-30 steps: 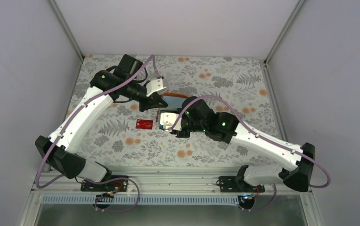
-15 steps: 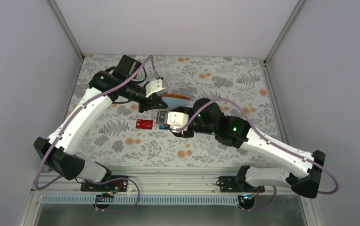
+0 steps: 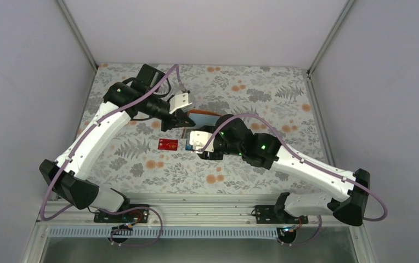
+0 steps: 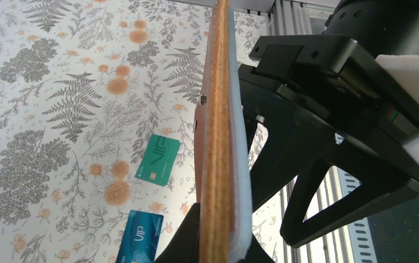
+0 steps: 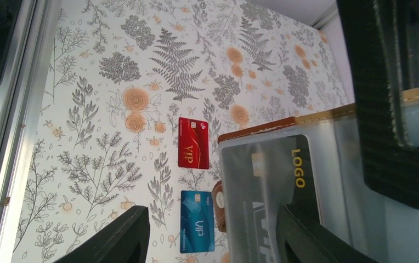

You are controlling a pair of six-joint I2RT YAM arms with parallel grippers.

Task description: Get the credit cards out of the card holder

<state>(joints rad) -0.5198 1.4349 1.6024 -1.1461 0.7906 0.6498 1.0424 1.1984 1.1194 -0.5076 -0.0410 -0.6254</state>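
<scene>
- Left wrist view: left fingers [image 4: 179,245] clamp the holder [image 4: 218,137], held on edge.
- Over a black card [image 5: 273,192] in its pocket, right fingers [image 5: 125,235] spread wide, empty.
- On the counter [image 5: 86,109] lie a red card [image 5: 193,142], blue card [image 5: 197,221] and teal card [image 4: 158,160].

The card holder [image 4: 218,137] pinched in the left end effector [image 4: 216,254] showed a grainy tan leather edge and smooth pale lining, its glossy clear pocket [image 5: 336,181] veiling a black card [image 5: 273,186], while a smooth plastic red card [image 5: 193,142] lay ahead of the right end effector [image 5: 213,215] on the matt floral-print table [image 5: 114,82].
</scene>
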